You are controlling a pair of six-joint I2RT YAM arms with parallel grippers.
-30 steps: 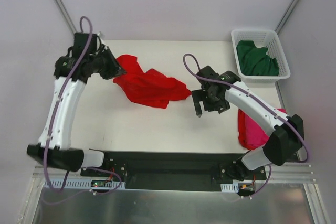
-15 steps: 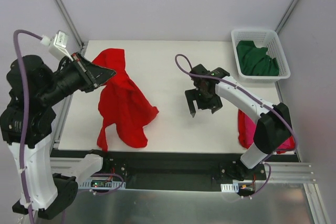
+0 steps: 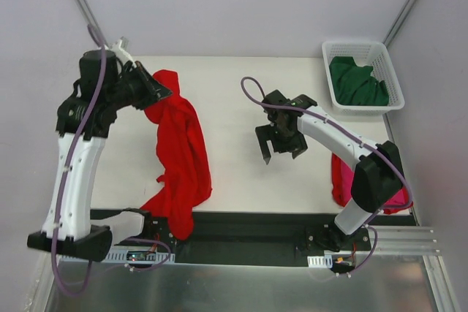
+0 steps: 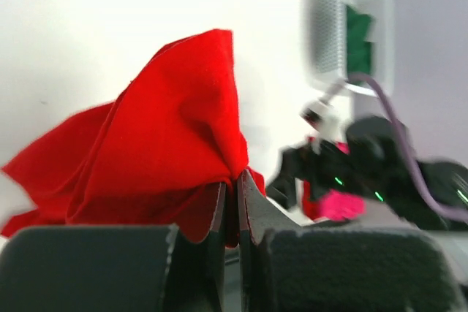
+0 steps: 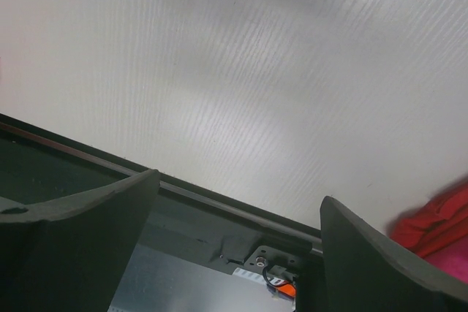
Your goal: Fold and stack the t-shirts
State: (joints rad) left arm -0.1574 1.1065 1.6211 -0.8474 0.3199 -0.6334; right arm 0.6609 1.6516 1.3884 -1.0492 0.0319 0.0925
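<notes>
My left gripper (image 3: 159, 94) is shut on the bright red t-shirt (image 3: 179, 158) and holds it up at the table's left. The shirt hangs in a long drape that reaches past the table's near edge. In the left wrist view the red cloth (image 4: 168, 137) is pinched between my closed fingers (image 4: 252, 206). My right gripper (image 3: 281, 153) is open and empty above the table's middle; its view shows bare tabletop between the wide fingers (image 5: 365, 253). The magenta-pink t-shirt (image 3: 344, 180) lies bunched at the near right, partly under the right arm. The dark green t-shirt (image 3: 356, 82) sits in the basket.
The white lattice basket (image 3: 387, 60) stands at the far right corner. A black rail (image 3: 248, 224) runs along the table's near edge between the arm bases. Grey walls close the back and sides.
My left arm lifted the red shirt off the table and now holds it higher, hanging narrower and longer. My right gripper shifted slightly left.
</notes>
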